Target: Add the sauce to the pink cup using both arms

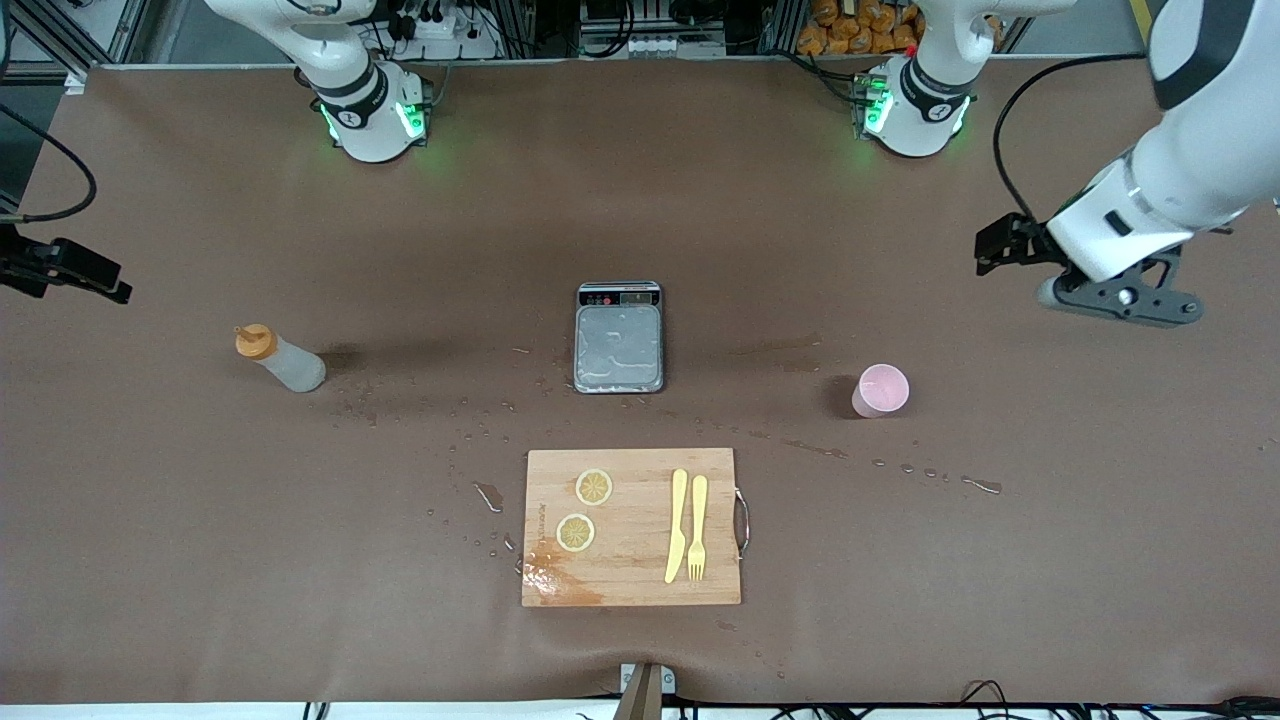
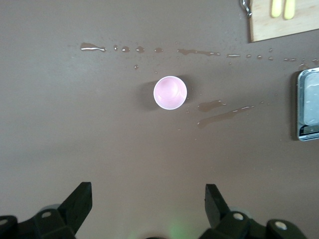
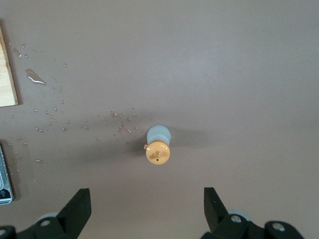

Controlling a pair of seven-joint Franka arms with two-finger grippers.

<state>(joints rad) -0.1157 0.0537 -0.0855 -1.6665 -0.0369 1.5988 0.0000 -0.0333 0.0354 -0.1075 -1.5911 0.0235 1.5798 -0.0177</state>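
Board (image 1: 632,527) sits lowest in the front view, bottom centre, carrying two lemon slices (image 1: 585,510), a knife (image 1: 677,526) and a fork (image 1: 697,528). Brown worktop (image 1: 1000,600) is wet: puddles and droplets around the board and between the scale (image 1: 619,336) and cup (image 1: 880,390).

Left gripper (image 1: 1110,300) hangs at the frame's right edge, jaws wide apart, nothing held; its wrist view looks straight down on the cup. Right gripper (image 3: 147,209) is mostly off frame at the left edge; its wrist view shows the jaws spread, empty, above the sauce (image 1: 279,358).

Sauce stands upright at mid-left, cup upright at mid-right, scale dead centre between them, all well apart. Nothing grasped yet.

Risks, my read:
- soft bottle, so a hard squeeze could squirt early.
- light cup on a wet surface may slide or tip if a finger clips the rim.
- narrow cup mouth, so poor nozzle alignment means spill.
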